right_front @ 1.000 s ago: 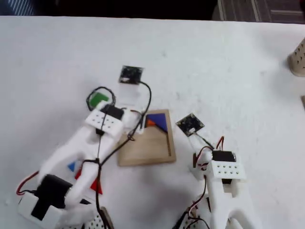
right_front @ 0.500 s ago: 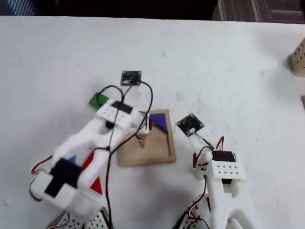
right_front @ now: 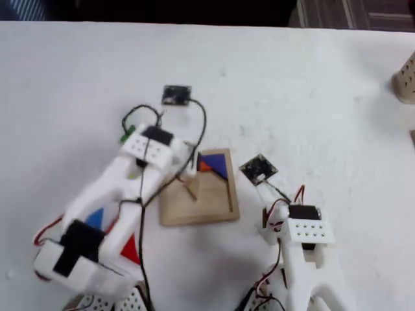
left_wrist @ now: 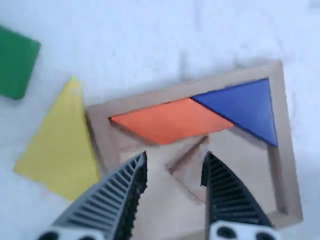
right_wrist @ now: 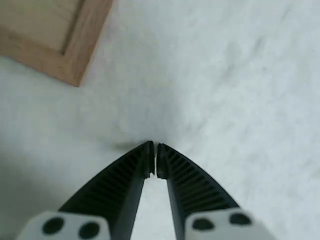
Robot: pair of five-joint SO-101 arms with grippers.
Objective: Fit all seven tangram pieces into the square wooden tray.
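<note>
The square wooden tray (left_wrist: 100,137) (right_front: 214,206) holds an orange piece (left_wrist: 170,120) (right_front: 204,166) and a blue triangle (left_wrist: 246,107) (right_front: 216,166) along its far edge. My left gripper (left_wrist: 175,161) (right_front: 190,177) hangs open over a small wood-coloured triangle in the tray, just short of the orange piece, holding nothing. A yellow triangle (left_wrist: 62,145) lies on the table against the tray's outer side, with a green square (left_wrist: 15,62) (right_front: 125,137) beyond it. My right gripper (right_wrist: 154,152) is shut and empty over bare table, near a tray corner (right_wrist: 75,55).
In the high view a small blue triangle (right_front: 96,219) and a red triangle (right_front: 130,249) lie near the left arm's base, partly under the arm. The right arm (right_front: 305,232) stands right of the tray. A pegged object (right_front: 406,81) sits at the far right edge.
The left arm's elbow and wrist have swung sideways and back, now covering most of the green square. Its gripper stays over the tray's left part. The right arm has not moved.
</note>
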